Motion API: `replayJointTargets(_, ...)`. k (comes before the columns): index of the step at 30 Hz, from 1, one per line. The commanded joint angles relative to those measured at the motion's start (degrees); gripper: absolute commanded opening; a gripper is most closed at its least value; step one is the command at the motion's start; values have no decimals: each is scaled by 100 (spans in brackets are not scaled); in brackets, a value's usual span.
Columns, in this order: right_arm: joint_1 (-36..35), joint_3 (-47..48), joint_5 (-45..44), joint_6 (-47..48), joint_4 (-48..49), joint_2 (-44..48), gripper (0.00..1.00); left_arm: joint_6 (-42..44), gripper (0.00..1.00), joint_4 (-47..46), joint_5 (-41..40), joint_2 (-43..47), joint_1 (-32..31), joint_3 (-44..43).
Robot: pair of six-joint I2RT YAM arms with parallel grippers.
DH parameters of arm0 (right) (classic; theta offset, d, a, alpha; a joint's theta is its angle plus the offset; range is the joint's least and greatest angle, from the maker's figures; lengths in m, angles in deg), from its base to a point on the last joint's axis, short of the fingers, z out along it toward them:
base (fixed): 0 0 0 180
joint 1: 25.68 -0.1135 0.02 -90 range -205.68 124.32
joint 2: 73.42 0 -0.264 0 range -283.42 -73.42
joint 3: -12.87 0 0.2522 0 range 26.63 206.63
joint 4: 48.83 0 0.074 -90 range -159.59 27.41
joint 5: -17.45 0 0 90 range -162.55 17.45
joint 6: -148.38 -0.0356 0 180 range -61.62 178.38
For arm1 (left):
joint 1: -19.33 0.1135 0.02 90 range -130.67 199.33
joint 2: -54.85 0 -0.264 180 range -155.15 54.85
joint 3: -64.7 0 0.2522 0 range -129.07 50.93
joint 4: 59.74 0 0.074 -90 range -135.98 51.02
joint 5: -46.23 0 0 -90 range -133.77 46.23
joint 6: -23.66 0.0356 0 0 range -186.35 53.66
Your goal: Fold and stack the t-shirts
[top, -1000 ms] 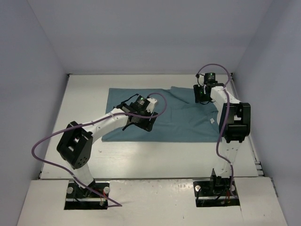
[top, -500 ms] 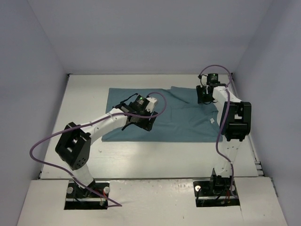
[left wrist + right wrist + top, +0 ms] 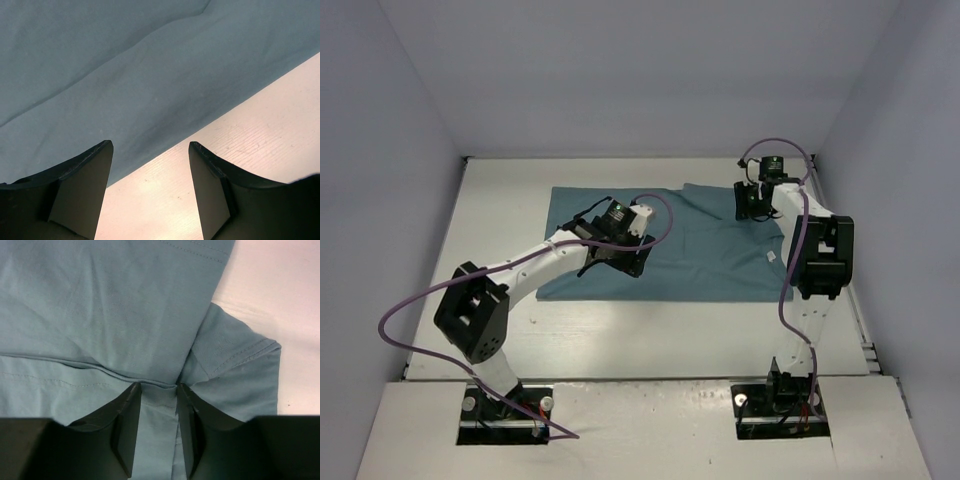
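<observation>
Apparently one t-shirt [image 3: 710, 260], two claws: left claw [image 3: 150, 150], right claw [image 3: 158, 387].

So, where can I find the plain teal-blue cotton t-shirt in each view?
Top external: the teal-blue cotton t-shirt lies spread in the middle of the white table.
Left wrist: the t-shirt fills the upper left, its edge running diagonally.
Right wrist: the t-shirt covers most of the picture, one sleeve at the right.
Shared landmark: the shirt's edge against the bare table.
</observation>
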Motion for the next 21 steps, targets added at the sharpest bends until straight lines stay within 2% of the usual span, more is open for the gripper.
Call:
replayJointTargets(1,6,109,133,31,17,122,33,-35,60,-57,-16,410,9,-42)
replayJointTargets(6,6,87,121,27,17,87,34,-61,60,-66,-25,471,13,11)
replayJointTargets(8,6,87,126,27,17,74,31,-75,60,-57,-20,493,13,28)
replayJointTargets(10,6,87,134,27,17,78,24,-87,60,-65,-20,517,13,44)
replayJointTargets(12,6,102,135,30,17,85,9,-108,60,-66,-17,534,13,57)
replayJointTargets(15,-11,105,89,36,17,166,0,-123,60,-66,-12,563,13,63)
replayJointTargets(21,-90,-77,-97,-12,22,717,0,-160,60,-75,-8,615,4,40)
